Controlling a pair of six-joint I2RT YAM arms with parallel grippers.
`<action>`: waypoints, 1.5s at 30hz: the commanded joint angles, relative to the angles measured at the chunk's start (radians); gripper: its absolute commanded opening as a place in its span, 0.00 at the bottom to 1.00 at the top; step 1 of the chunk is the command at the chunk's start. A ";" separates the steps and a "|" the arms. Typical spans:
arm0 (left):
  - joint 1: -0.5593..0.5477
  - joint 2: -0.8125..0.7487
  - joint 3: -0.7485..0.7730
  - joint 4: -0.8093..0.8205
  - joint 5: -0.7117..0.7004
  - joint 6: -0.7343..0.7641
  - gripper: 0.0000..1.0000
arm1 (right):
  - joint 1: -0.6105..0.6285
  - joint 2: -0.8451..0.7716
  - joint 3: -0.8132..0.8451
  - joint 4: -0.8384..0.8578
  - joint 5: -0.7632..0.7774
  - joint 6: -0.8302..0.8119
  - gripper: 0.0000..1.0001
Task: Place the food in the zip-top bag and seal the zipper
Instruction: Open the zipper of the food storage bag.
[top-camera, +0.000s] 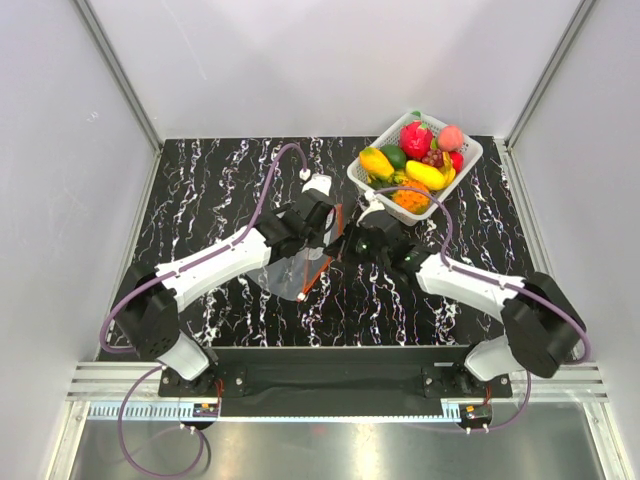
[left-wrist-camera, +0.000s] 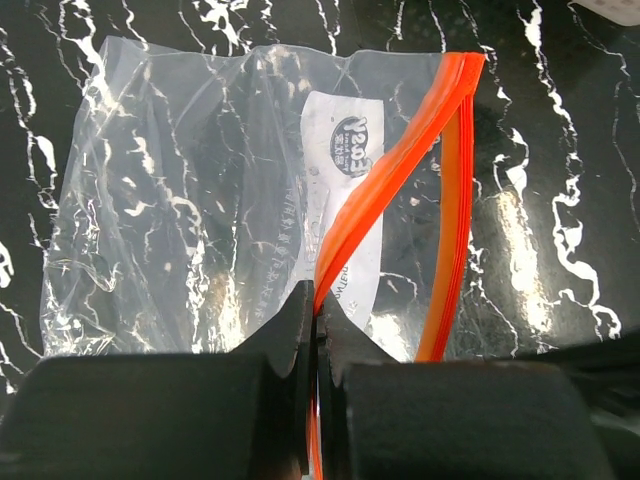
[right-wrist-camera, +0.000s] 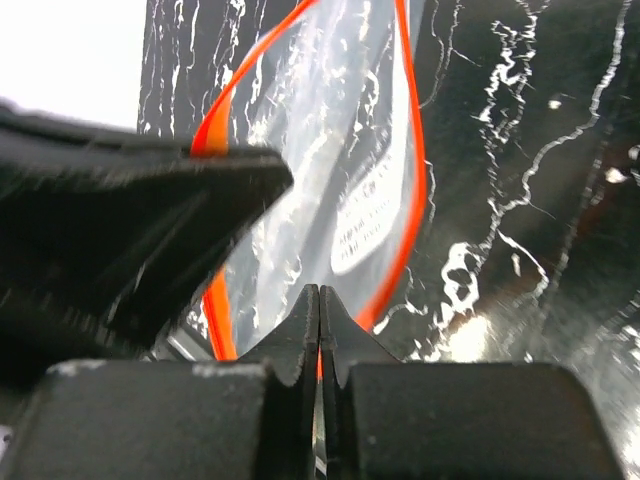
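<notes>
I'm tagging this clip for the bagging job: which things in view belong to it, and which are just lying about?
Part of the job: bag; its zipper; food; left gripper and right gripper, each shut on one side of the zipper.
Just there: white basket holding the food; table.

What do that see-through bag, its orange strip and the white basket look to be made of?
Zip-top bag: thin clear plastic film, seemingly; it crinkles and glints. Zipper: thicker, smooth orange plastic, probably; it bends in a springy curve. Basket: stiff white plastic, judging by its moulded slotted walls.
</notes>
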 joint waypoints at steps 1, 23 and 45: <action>0.002 -0.022 0.009 0.055 0.046 -0.022 0.00 | -0.005 0.053 0.059 0.124 -0.031 0.052 0.00; 0.004 -0.142 -0.014 0.120 0.218 -0.109 0.00 | -0.008 0.337 0.003 0.532 -0.138 0.216 0.00; 0.030 -0.134 0.021 0.051 0.228 -0.039 0.00 | -0.008 0.232 -0.059 0.367 0.012 0.164 1.00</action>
